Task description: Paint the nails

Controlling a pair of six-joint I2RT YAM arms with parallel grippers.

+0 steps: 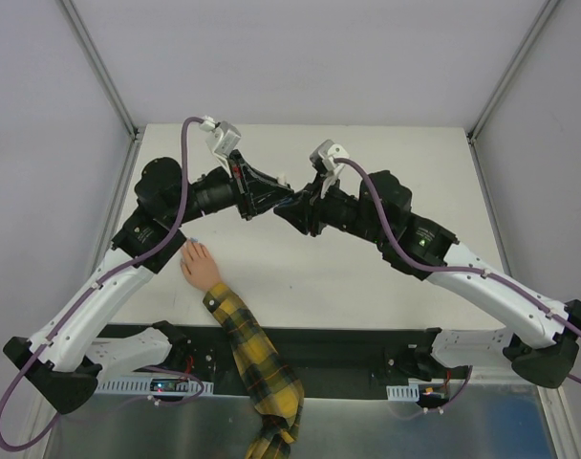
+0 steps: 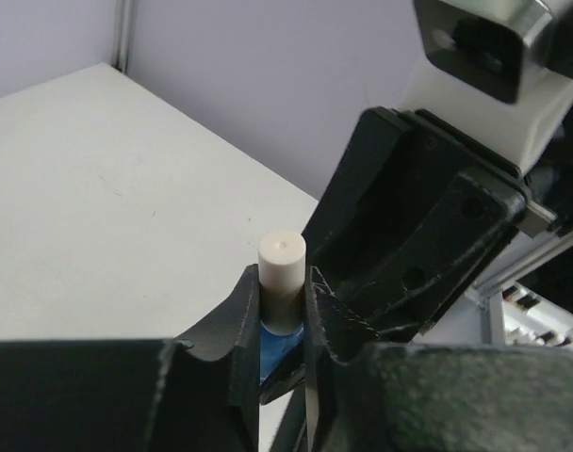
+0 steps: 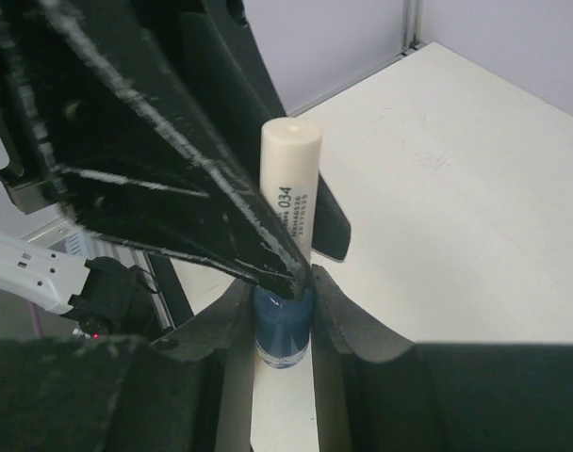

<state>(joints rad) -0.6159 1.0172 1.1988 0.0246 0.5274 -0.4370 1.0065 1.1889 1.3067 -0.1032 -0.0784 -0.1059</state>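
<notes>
A small peach hand (image 1: 199, 264) with a yellow-and-black plaid sleeve (image 1: 253, 355) lies on the table at the left front. Its nails (image 1: 191, 240) look faintly light blue and very small. Both grippers meet above the table's middle. My right gripper (image 1: 290, 212) is shut on a blue nail polish bottle (image 3: 284, 331). My left gripper (image 1: 274, 202) is shut on the bottle's cream cap (image 2: 282, 266), also seen in the right wrist view (image 3: 292, 179). The blue bottle (image 2: 275, 341) shows just under the cap. The cap sits on the bottle; any brush is hidden.
White table (image 1: 367, 277) with grey walls around it. A black strip (image 1: 348, 346) and the arm bases run along the near edge. The plaid sleeve hangs over that front edge. The left arm's elbow (image 1: 138, 229) stands close beside the hand.
</notes>
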